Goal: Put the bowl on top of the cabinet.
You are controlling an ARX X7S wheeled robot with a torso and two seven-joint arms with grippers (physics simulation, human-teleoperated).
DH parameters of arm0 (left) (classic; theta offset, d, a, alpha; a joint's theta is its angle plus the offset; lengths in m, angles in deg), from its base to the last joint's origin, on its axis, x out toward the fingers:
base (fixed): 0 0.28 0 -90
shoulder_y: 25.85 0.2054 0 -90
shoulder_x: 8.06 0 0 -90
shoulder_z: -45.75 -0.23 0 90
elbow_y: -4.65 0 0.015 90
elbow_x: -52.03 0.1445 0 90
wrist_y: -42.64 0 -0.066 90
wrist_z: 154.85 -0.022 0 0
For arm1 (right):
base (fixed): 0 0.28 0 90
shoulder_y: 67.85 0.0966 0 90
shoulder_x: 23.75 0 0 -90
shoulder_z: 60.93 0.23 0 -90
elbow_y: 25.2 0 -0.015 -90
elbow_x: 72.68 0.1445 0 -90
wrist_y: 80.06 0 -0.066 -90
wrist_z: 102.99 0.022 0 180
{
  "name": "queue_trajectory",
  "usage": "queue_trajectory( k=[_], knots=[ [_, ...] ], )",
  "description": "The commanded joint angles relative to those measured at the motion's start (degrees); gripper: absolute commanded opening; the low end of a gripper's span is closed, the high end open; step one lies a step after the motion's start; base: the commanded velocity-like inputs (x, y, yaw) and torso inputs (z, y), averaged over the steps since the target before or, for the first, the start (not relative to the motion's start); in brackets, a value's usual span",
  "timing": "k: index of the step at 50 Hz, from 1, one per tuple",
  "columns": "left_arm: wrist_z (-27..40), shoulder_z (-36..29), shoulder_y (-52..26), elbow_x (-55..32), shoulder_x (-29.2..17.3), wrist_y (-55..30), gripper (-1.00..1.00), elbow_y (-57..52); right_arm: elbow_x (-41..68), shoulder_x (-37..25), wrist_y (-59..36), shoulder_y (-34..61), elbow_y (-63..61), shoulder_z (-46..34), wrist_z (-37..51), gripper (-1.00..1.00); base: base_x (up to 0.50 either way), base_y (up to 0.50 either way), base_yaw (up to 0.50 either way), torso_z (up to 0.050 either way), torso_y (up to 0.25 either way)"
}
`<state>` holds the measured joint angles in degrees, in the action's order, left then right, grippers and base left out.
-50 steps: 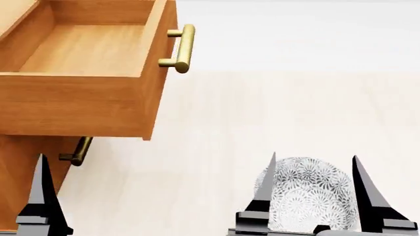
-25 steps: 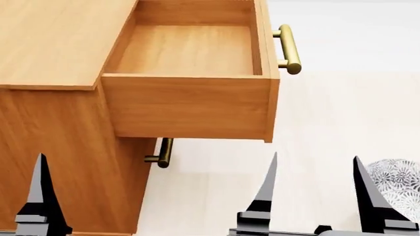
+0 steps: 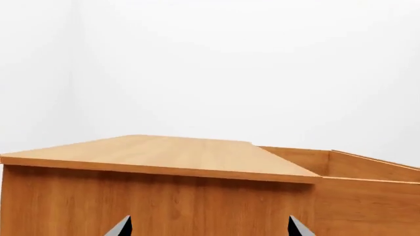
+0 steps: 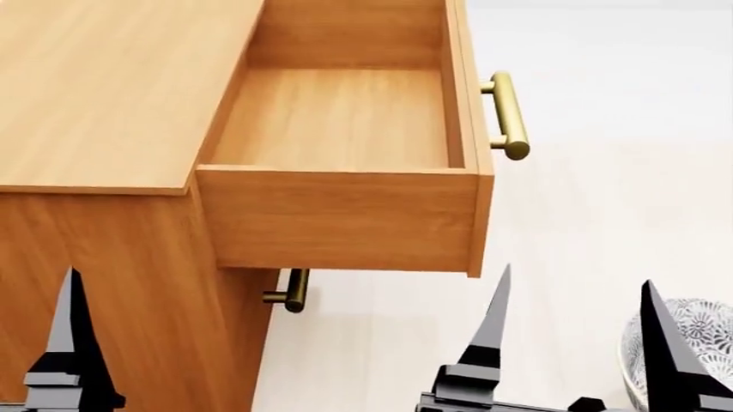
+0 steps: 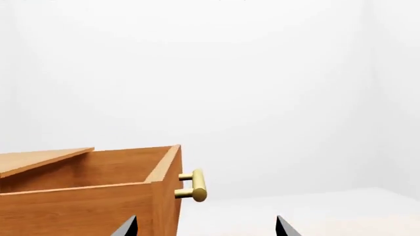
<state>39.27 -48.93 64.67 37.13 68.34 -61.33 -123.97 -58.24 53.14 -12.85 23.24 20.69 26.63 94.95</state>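
The bowl, white with a pale grey speckled pattern, sits low on the pale floor at the head view's bottom right edge. It is partly hidden behind the outer finger of my right gripper. That gripper is open and empty, and the bowl lies outside its jaws, to the right. The honey-brown cabinet fills the left, its flat top bare. My left gripper is open and empty, facing the cabinet's side below the top. Only one of its fingers shows in the head view.
The cabinet's top drawer is pulled out and holds nothing; its brass bar handle points right. A second handle shows below it. In the right wrist view the drawer's corner stands just ahead of the right gripper. Pale floor lies right of the cabinet.
The view swung left: the cabinet slid rightward into the frame, then lower. The bowl went from between the right gripper's fingers to the bottom right edge. Both grippers stayed open.
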Motion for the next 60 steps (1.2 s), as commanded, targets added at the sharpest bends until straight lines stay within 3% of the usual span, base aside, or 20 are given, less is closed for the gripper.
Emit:
queue_trajectory(
  k=[1,30,38,60],
  knots=[
    [-0.4,0.6,1.3,1.2,1.0,-1.0,1.0,-1.0,-0.4,0.8,-0.7,-0.8,-1.6,0.8,-0.9,1.0,0.0,0.0,0.0,0.049,0.0],
    [1.3,-0.3,1.1,0.5,-0.5,0.7,1.0,0.8,3.2,-0.2,0.4,-0.6,-0.2,1.4,1.6,1.0,0.0,0.0,0.0,0.05,0.0],
    [1.4,-0.3,1.1,-0.2,-0.8,1.8,1.0,1.2,7.5,-1.8,-2.4,-0.2,-1.2,7.7,3.2,1.0,0.0,0.0,0.0,0.005,0.0],
    [1.9,-0.3,0.9,-0.9,-1.6,3.6,1.0,2.8,29.2,-9.1,-26.4,16.3,9.0,23.7,10.6,1.0,0.0,0.0,0.0,0.0,0.0]
  ],
)
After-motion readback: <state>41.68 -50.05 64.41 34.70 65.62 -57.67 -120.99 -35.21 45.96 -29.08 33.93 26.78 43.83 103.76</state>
